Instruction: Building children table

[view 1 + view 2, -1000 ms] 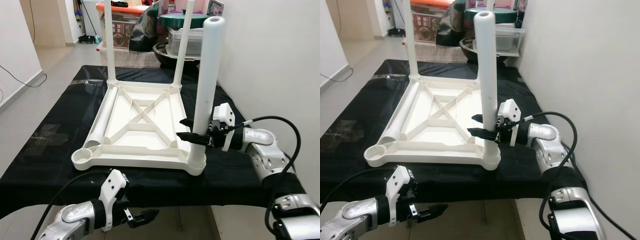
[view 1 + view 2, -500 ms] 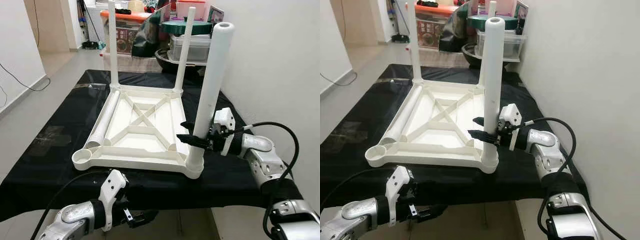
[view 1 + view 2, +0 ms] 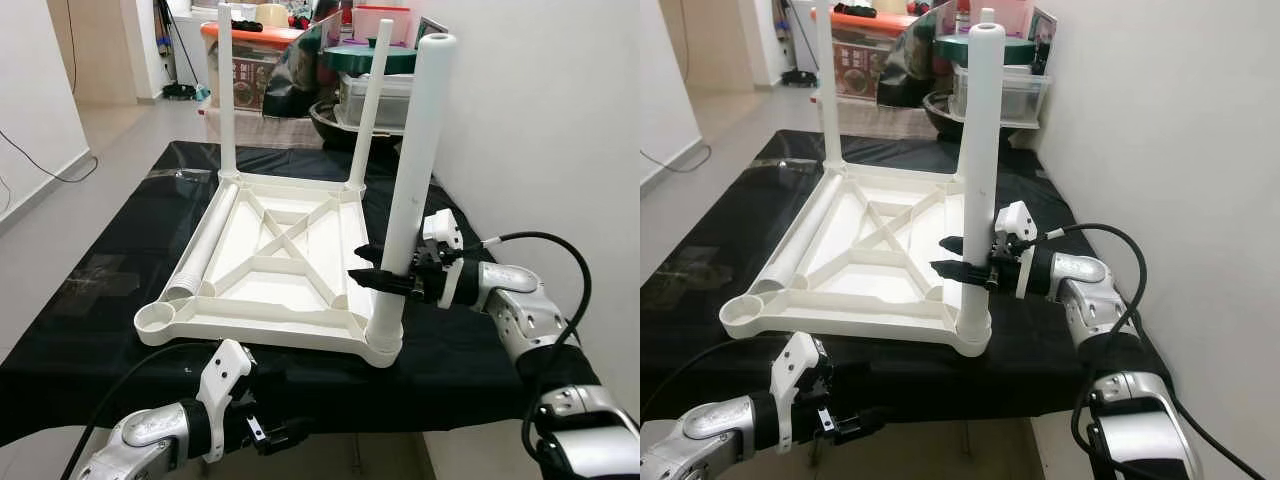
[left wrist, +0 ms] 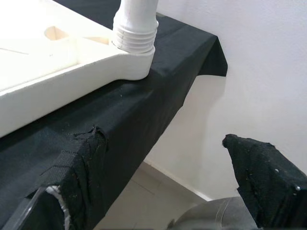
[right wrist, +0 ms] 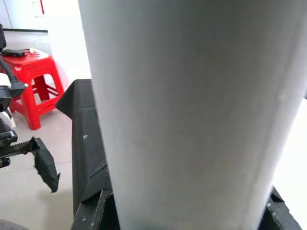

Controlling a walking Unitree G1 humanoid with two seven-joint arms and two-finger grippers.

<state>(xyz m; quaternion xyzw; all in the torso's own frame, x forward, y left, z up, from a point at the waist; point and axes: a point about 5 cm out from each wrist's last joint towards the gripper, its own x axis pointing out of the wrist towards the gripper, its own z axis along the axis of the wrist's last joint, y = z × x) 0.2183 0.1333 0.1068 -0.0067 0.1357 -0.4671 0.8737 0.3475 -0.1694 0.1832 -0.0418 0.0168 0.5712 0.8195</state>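
Smooth white plastic on the upturned children table top [image 3: 275,262], a soft satin sheen across its ribs. The leg [image 3: 412,190] standing in the corner nearest the right claw [image 3: 380,275] is the same matt white plastic, ridged at its base. Black woven cloth [image 3: 110,300] under the table top, matt, glossy in patches. Claw fingers [image 4: 261,172] look rough, fabric-like black. Arms brushed silver metal.
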